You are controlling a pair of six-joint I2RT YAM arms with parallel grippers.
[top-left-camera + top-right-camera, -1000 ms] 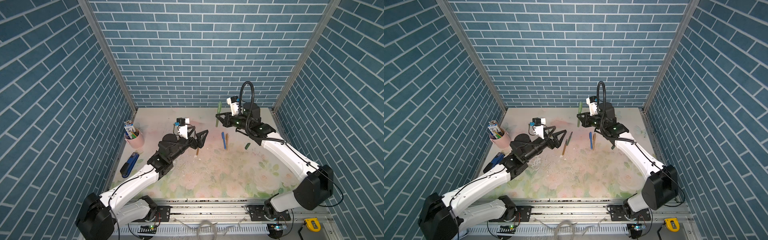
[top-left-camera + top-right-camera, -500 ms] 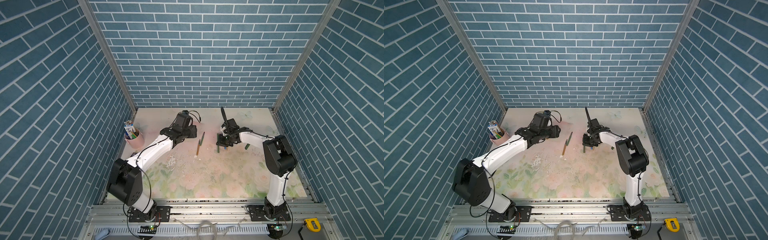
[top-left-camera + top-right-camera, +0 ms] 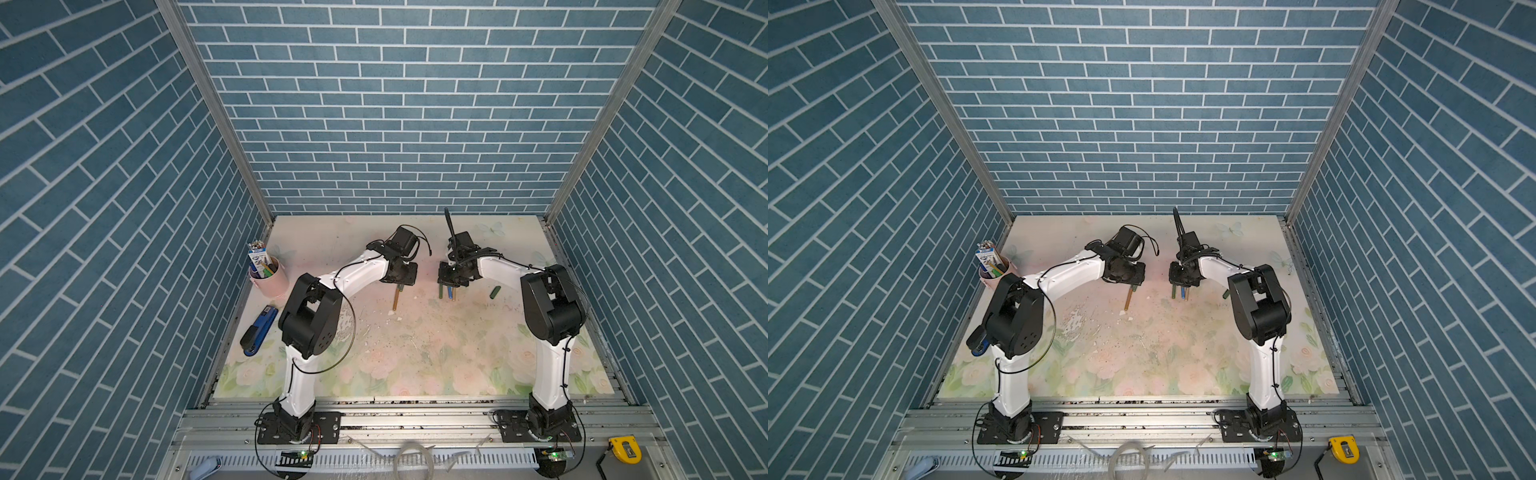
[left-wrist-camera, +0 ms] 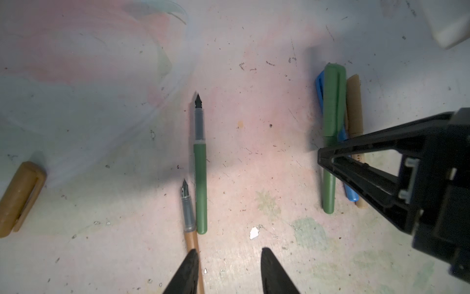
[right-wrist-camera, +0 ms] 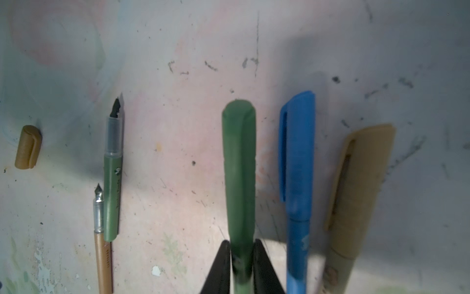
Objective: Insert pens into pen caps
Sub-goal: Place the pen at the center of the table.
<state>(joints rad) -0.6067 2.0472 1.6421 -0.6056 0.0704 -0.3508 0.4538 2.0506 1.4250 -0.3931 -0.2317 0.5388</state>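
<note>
Our left claw (image 4: 229, 249), half-open and empty, hangs over the uncapped golden-brown pen (image 4: 192, 240), which lies near-to-far on the counter (image 3: 415, 353) against one finger; our right claw (image 5: 241, 241) pinches the capped green pen (image 5: 240, 165).

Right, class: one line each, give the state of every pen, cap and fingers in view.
Left fingers, apart, empty.
Right fingers, closed on held green pen.
Held green pen, capped.
Blue pen, capped.
Golden-brown pen by blue pen, capped.
Free green pen, uncapped.
Golden-brown pen by left fingers, uncapped.
Golden-brown cap, off, loose.
Green cap, off, loose.
</note>
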